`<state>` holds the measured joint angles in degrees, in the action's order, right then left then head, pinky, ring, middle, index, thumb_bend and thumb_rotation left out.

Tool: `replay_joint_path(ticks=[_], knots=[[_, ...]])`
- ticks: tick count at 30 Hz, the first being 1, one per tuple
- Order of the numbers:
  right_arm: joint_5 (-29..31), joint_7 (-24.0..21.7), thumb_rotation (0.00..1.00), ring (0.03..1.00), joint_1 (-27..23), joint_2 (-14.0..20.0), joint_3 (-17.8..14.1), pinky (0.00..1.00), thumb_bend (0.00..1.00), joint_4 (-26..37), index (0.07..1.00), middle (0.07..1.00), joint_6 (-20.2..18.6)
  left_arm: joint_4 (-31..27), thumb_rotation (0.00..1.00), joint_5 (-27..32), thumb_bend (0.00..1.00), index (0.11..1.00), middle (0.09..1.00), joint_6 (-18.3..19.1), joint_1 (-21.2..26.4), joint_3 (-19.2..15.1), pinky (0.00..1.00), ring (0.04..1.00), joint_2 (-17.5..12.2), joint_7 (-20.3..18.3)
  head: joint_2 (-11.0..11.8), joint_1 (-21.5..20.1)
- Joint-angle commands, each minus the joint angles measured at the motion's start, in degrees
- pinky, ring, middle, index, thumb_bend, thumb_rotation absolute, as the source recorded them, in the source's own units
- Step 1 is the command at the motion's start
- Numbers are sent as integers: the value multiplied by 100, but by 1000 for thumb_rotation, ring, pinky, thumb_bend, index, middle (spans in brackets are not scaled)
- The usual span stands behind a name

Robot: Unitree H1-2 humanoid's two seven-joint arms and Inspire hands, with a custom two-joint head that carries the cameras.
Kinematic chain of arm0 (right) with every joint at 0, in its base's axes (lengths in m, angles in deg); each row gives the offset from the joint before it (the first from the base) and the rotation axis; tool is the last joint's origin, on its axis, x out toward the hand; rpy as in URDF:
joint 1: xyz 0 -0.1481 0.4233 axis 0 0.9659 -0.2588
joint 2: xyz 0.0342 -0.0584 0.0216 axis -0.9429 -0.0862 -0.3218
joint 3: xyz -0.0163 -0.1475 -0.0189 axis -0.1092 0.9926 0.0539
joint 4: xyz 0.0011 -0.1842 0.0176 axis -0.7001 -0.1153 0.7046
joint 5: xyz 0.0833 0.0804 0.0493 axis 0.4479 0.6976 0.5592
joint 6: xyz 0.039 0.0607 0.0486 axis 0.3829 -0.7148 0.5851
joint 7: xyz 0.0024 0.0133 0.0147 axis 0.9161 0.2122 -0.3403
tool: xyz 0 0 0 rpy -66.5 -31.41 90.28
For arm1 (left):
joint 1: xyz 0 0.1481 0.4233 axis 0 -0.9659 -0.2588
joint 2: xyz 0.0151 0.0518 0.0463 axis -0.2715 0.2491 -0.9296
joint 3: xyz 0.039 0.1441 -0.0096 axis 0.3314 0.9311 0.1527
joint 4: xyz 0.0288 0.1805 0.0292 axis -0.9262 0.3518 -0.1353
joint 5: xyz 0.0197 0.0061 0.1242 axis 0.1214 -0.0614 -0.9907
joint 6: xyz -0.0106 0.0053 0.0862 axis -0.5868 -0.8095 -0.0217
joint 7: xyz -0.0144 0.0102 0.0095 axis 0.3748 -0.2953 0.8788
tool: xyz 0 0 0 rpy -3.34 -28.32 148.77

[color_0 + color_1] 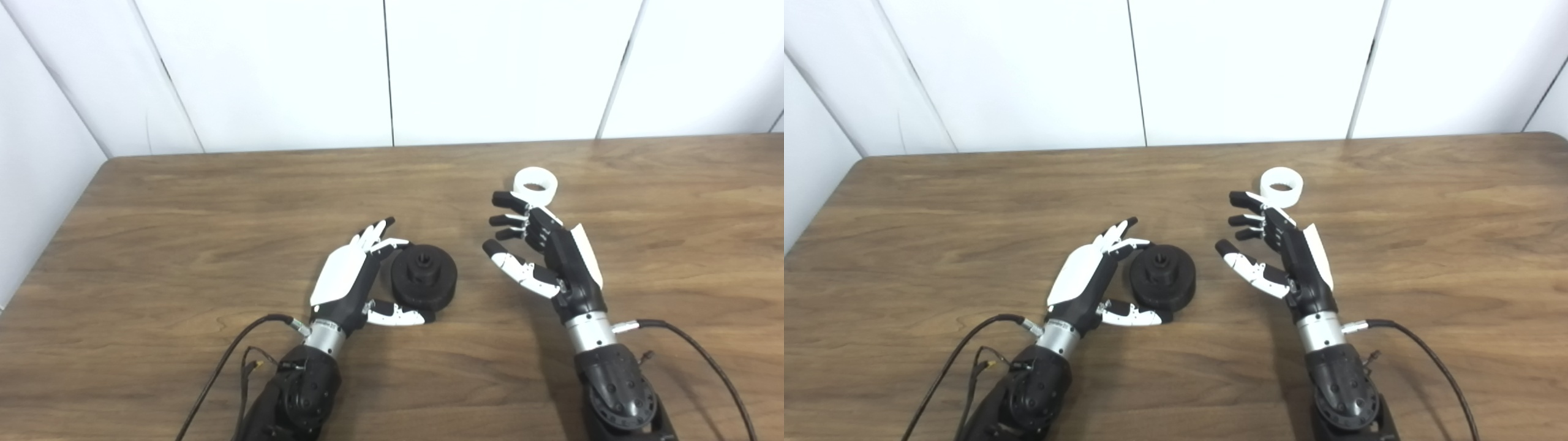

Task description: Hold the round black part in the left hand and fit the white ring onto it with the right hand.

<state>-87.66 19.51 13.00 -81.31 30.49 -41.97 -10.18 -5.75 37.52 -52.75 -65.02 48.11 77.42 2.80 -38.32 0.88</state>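
Left hand (352, 275) spread beside round black part (425, 277) lying flat, hub up, right hand (542, 248) spread near white ring (535, 184), hole upward

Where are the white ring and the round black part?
white ring (535, 184), left eye view, on its front wall.
round black part (1162, 283), right eye view, on its top face beside the hub.
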Motion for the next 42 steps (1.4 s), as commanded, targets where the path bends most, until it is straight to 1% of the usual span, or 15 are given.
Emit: replay_joint_path(ticks=[1,4,8,12,15,19,23,25,29,34,37,39,41,42], knots=[[-111,58,323,706,6,132,-98,623,550,44,778,799,177,112,239,-1,922,695,1000,-112,-44,-17,1000,1000,99,128,-13,-24],[-95,48,313,703,13,143,-99,627,542,60,776,796,174,167,241,71,913,685,1000,-181,-56,-80,1000,1000,155,182,-13,-28],[-123,43,314,696,25,156,-94,620,536,51,777,791,185,187,238,97,910,679,1000,-186,-69,-122,1000,1000,193,153,-25,-57],[-98,37,302,704,27,143,-107,626,540,88,776,790,116,213,236,84,915,677,1000,-196,-63,-139,1000,1000,188,140,-22,-147],[-44,30,279,708,13,137,-121,622,538,92,776,797,135,208,236,55,921,691,1000,-153,-53,-134,995,1000,159,90,-18,-219],[-74,43,294,704,13,143,-121,621,539,98,776,799,167,172,227,26,937,714,1000,-88,-51,-127,989,1000,133,21,-13,-281],[-79,56,297,700,12,133,-141,624,550,142,776,795,114,151,230,36,945,734,1000,-42,-37,-133,993,1000,119,-57,-16,-309],[-90,60,303,711,13,129,-154,639,561,174,783,797,71,163,229,34,947,726,1000,-42,-31,-140,988,1000,123,-50,-16,-312],[-67,47,300,714,2,129,-190,639,571,207,787,798,22,167,223,35,950,726,1000,-11,-27,-138,989,1000,126,-79,-13,-321],[-155,82,310,721,-55,168,-245,643,565,238,788,799,-24,188,216,23,953,724,1000,-28,-16,-140,987,1000,117,-71,0,-389],[-365,247,285,692,-163,197,-351,605,556,238,766,772,-30,195,209,47,954,720,1000,-80,-20,-167,990,1000,82,-52,28,-556],[-472,305,268,692,-234,229,-395,612,556,238,766,767,-36,179,207,61,955,718,1000,-100,-31,-190,990,1000,44,-55,45,-728],[-507,291,271,718,-307,267,-435,631,548,229,779,788,-82,142,213,96,955,719,1000,-87,-42,-210,989,1000,-8,-106,79,-958],[-486,278,269,723,-348,284,-463,631,550,229,779,791,-127,124,217,118,954,720,1000,-84,-49,-223,990,1000,-32,-129,87,-1001]])
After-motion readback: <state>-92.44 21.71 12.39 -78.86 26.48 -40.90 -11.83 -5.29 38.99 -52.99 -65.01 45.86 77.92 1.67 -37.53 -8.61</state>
